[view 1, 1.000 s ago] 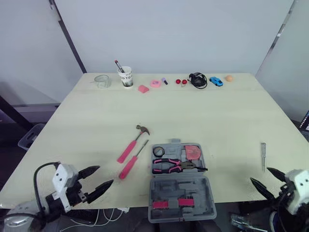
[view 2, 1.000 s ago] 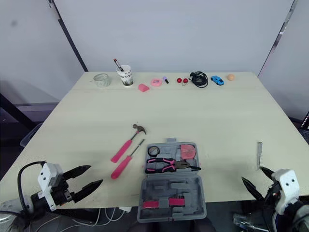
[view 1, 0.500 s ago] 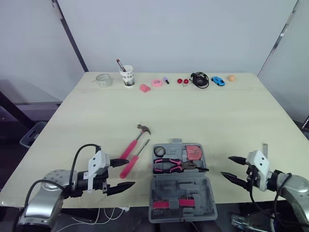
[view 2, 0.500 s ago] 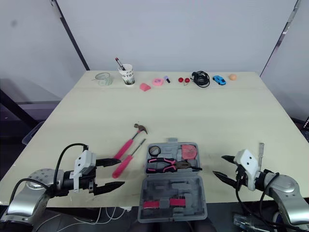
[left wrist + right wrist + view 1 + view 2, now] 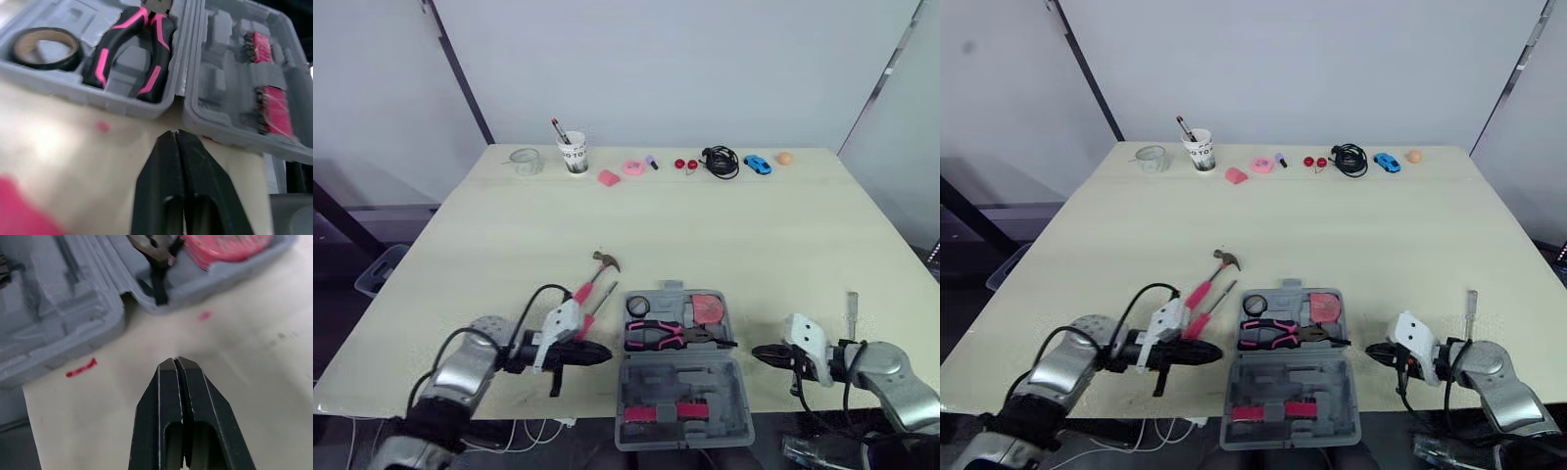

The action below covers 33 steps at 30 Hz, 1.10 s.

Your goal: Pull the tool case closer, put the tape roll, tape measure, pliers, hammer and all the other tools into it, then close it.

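Tool case (image 5: 680, 380) sits at bench (image 5: 754, 245) edge. Left gripper (image 5: 605, 353) and right gripper (image 5: 757, 352) flank it, both pressed together. An uneven nudge could drop it.

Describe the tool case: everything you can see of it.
The tool case is grey moulded plastic and lies open flat at the near edge of the table, its near half seemingly overhanging. The far half holds a tape roll, pink-and-black pliers and a pink tape measure. The near half has empty recesses and pink bit strips. The shut left gripper and right gripper flank it, apparently not touching.
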Motion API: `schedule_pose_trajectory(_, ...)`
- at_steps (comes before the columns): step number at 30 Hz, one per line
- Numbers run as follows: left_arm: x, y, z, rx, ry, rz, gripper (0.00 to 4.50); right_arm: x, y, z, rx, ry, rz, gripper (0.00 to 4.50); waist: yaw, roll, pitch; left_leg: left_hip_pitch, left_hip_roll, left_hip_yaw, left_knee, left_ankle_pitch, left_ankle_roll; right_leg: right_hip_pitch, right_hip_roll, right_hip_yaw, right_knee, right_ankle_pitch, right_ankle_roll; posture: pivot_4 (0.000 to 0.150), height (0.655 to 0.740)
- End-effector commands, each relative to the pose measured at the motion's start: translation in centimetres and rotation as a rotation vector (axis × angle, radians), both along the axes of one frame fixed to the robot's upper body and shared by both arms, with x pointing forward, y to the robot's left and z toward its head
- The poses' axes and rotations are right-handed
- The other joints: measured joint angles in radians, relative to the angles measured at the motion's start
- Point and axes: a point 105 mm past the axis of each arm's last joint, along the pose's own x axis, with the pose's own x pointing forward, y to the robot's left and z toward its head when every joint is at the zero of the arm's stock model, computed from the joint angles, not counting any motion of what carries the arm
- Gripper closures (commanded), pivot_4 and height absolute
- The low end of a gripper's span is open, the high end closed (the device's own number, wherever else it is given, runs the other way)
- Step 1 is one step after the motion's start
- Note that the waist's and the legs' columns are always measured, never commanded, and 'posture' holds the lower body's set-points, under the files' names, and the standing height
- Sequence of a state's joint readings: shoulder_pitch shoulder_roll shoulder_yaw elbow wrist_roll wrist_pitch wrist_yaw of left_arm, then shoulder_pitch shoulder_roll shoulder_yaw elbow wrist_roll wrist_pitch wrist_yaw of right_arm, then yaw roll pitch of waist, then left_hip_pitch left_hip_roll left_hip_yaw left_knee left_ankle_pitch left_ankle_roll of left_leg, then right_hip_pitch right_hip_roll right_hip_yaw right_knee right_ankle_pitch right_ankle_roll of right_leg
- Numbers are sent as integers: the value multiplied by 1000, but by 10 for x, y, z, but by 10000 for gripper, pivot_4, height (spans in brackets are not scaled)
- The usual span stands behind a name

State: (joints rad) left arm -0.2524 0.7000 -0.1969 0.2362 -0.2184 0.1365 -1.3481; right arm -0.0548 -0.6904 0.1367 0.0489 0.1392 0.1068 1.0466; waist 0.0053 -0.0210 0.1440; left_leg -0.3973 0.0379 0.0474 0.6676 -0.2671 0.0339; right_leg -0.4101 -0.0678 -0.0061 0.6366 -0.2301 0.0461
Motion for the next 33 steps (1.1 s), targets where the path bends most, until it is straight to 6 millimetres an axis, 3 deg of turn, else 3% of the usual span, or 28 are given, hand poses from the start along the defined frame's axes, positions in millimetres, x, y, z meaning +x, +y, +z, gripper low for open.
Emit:
schedule_pose_trajectory(1,2,-4,-4,23,-6,-29,44123,3,4,6,-1,-25,17,45000,0,0,0,0,0,0,0,0,0,0,0,0,0,0,0,1500,7400)
schedule_pose_trajectory(24,4,-16,-14,21,-7,-36,44123,4,35,13,40,-40,68,45000,8,0,0,0,0,-1,2,0,0,0,1,1,2,0,0,1500,7400)
schedule_pose_trajectory(33,6,-23,-15,7,-8,-34,44123,2,38,11,35,-32,75,45000,8,0,0,0,0,-1,2,0,0,0,1,1,3,1,1,1500,7400)
